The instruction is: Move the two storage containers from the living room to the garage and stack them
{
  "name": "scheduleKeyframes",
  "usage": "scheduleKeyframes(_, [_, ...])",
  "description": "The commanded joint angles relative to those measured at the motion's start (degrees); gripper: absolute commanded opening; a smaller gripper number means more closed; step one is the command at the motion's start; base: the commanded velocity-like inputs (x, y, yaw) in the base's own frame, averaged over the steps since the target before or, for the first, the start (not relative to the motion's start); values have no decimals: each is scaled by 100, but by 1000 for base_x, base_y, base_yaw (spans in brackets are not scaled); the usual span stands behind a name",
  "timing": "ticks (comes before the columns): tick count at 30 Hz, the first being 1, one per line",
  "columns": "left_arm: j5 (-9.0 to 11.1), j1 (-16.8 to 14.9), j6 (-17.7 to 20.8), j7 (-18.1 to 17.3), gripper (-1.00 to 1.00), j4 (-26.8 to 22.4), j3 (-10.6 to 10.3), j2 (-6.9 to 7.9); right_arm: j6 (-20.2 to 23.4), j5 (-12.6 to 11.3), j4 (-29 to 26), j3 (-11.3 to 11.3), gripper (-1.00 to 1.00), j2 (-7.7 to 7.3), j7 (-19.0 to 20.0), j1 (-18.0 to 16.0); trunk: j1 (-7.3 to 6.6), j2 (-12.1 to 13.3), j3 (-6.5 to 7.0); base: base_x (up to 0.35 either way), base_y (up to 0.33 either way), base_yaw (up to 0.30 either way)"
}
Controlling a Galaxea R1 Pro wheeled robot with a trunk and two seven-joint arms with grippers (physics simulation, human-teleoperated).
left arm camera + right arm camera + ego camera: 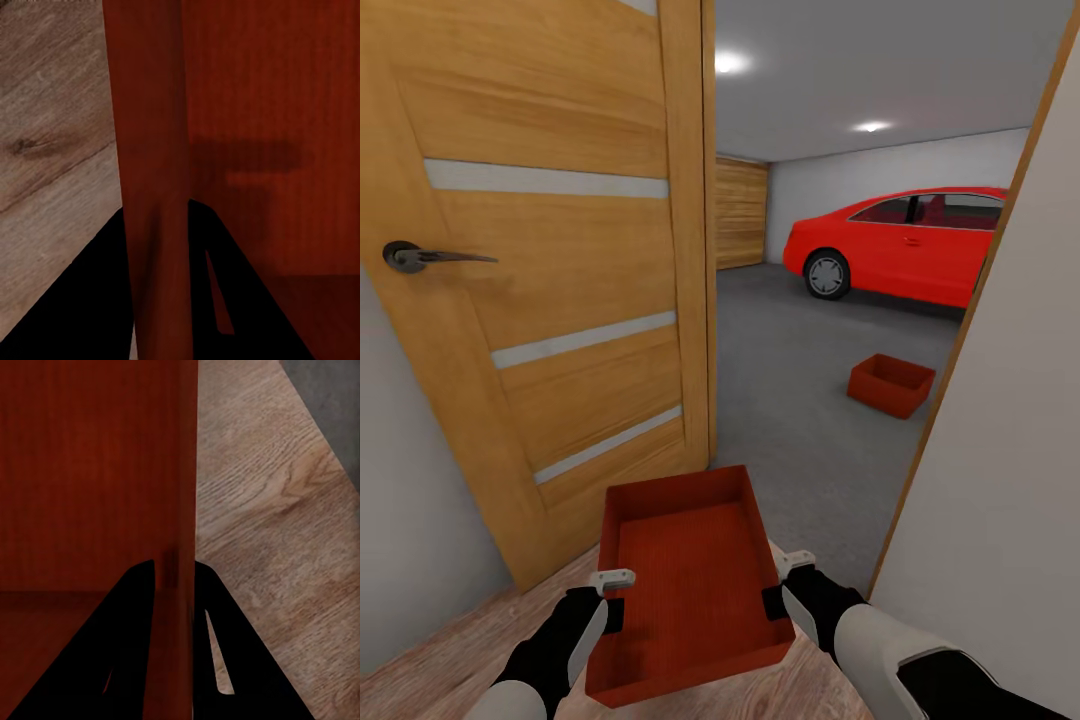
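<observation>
Both arms are reaching forward and low from the bottom of the head view, forearms angled inward, carrying the tray (695,580) between them at the doorway. The left gripper (612,596) is pinching the tray's left wall, one finger inside and one outside, and the left wrist view is showing the red wall (154,225) running straight down between the two dark fingers (82,300). The right gripper (785,590) is clamping the right wall the same way, its fingers (124,652) sitting on either side of the rim (176,585). The tray is hanging level above the wood planks (450,650), just short of the concrete floor (800,400). The wooden door (550,280) is standing open at the left. Ahead in the garage, the deeper box (891,384) is sitting on the concrete, near the red car (910,245) but apart from it.
</observation>
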Motion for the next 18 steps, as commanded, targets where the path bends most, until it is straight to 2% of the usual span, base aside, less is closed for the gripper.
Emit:
scheduleKeyframes(1, [319, 4, -18, -197, -100, 8, -154, 2, 47, 132, -110, 33, -100, 0, -8, -9, -1, -3, -6, 0, 0, 0])
scheduleKeyframes(2, [95, 32, -17, 13, -100, 25, -12, -34, 5, -26, 21, 8, -100, 0, 3, 3, -1, -3, -6, 0, 0, 0])
scheduleKeyframes(3, [-28, 61, -25, 13, -100, 48, 50, -53, -8, -26, 21, 43, -100, 0, 4, 3, -1, -3, -6, 0, 0, 0])
scheduleKeyframes(4, [-59, 88, -52, 13, -100, 67, 97, -52, -6, -26, 53, 78, -100, 0, 3, 3, -1, -3, -6, 0, 0, 0])
scheduleKeyframes(11, [-7, 187, -95, 7, -100, 80, 174, -64, -32, -309, 150, 464, -100, 0, 3, 9, -1, -3, -6, 0, 0, 0])
scheduleKeyframes(18, [58, 197, -174, 12, -100, 198, 179, -68, -42, -257, 205, 474, -100, 0, 5, 12, -1, -3, -6, 0, 0, 0])
